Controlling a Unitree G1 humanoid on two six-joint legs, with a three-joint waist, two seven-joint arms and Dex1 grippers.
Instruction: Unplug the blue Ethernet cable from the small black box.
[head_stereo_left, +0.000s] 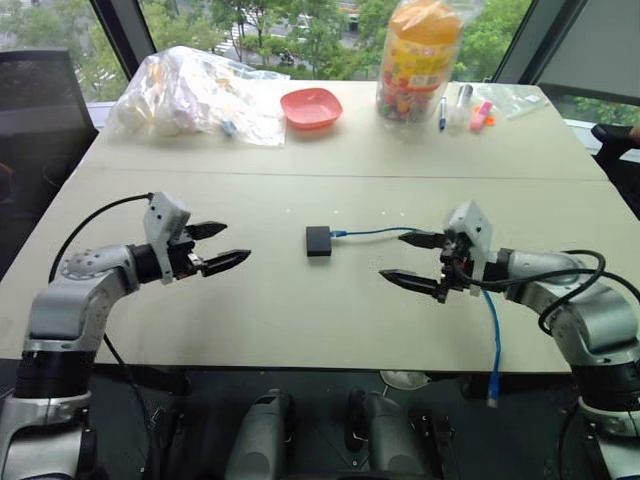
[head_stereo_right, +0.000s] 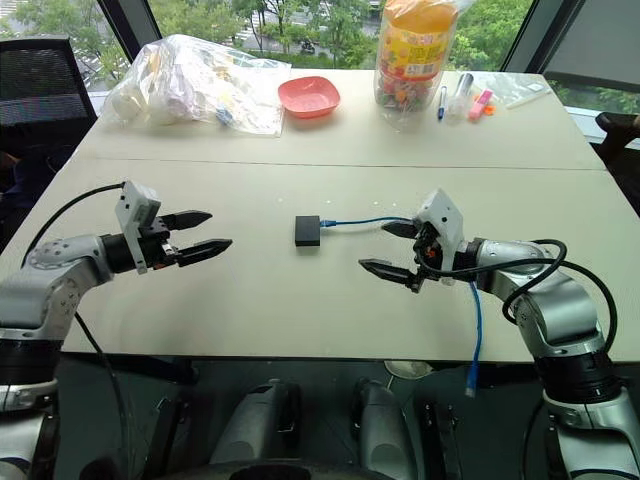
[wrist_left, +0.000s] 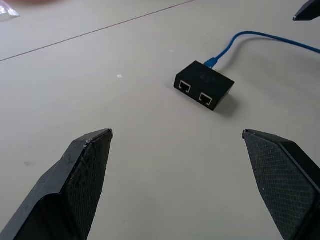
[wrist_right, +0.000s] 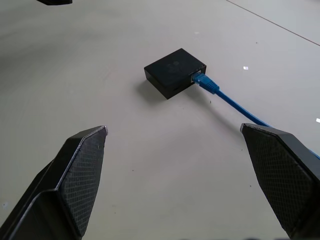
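A pale table (head_stereo_left: 300, 320) seen from above, with the small black box (head_stereo_left: 318, 240) lying flat near its middle. The blue Ethernet cable (head_stereo_left: 375, 232) is plugged into the side of the box that faces our right arm; from there it runs across the table towards the right gripper (head_stereo_left: 412, 261), passes behind it, and drops over the near table edge, its free plug hanging below.

Both grippers hover above the table, one on each side of the box and well apart from it. The left gripper (head_stereo_left: 221, 246) has its two black fingers spread wide and holds nothing; the right one is spread just as wide and is also empty. From the left wrist we see two empty ports on the box's near face; from the right wrist we see the blue plug (wrist_right: 205, 82) seated in the opposite face.

Nothing is gripped yet, so we judge the step in hand to be the approach. To do it well, we would pin the box with the left gripper — across its flat body, clear of the plug side — and close the right fingers on the plug itself rather than on the soft cord. The pull should then run straight out along the cable's line. The box looks light, so unpinned it would likely slide with the pull.

At the far edge sit a pink bowl (head_stereo_left: 311, 107), a clear plastic bag (head_stereo_left: 195, 95) and a tall jar (head_stereo_left: 418, 60).
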